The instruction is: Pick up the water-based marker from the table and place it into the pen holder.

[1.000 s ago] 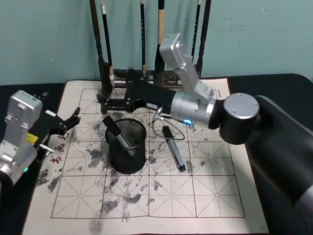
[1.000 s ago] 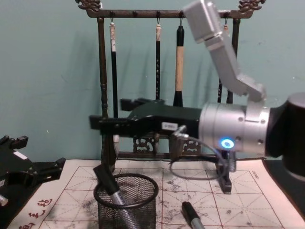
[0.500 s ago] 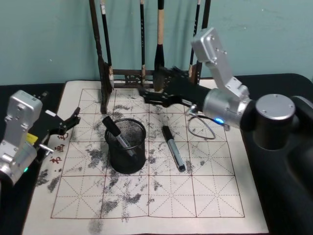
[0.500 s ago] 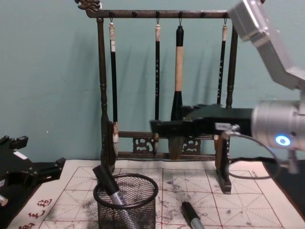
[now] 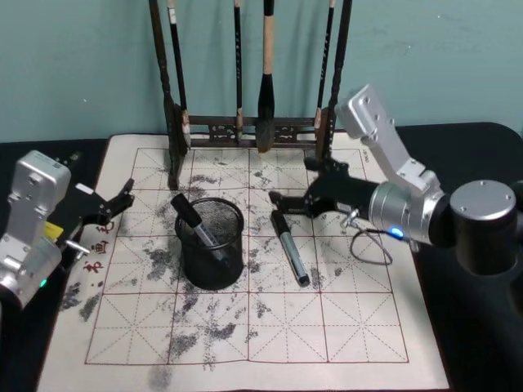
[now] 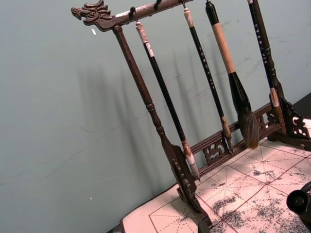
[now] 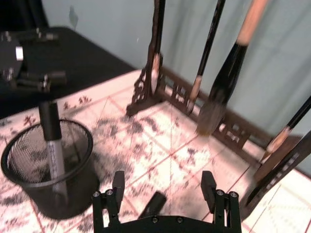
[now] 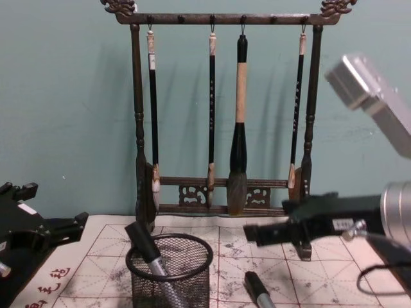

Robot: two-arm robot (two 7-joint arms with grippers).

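Note:
A black wire-mesh pen holder (image 5: 211,249) (image 8: 186,282) (image 7: 29,160) stands on the ink-stained mat (image 5: 270,327). One water-based marker (image 5: 196,222) (image 8: 144,247) (image 7: 51,141) leans inside it, black cap up. A second marker (image 5: 290,247) (image 8: 257,292) lies flat on the mat just right of the holder. My right gripper (image 5: 292,181) (image 8: 266,219) (image 7: 163,187) hovers open over that marker's far end, whose tip (image 7: 153,204) shows between the fingers, apart from them. My left gripper (image 5: 110,204) (image 8: 45,231) rests open at the mat's left edge.
A tall dark wooden brush rack (image 5: 245,126) (image 8: 221,205) (image 6: 165,145) with several hanging brushes stands along the mat's back edge, close behind the right gripper. The dark table (image 5: 49,155) surrounds the mat. The mat's front half is open.
The right gripper has swung right and forward, away from above the pen holder and the rack, and dropped to just over the lying marker. The marker in the holder and the left arm stayed still.

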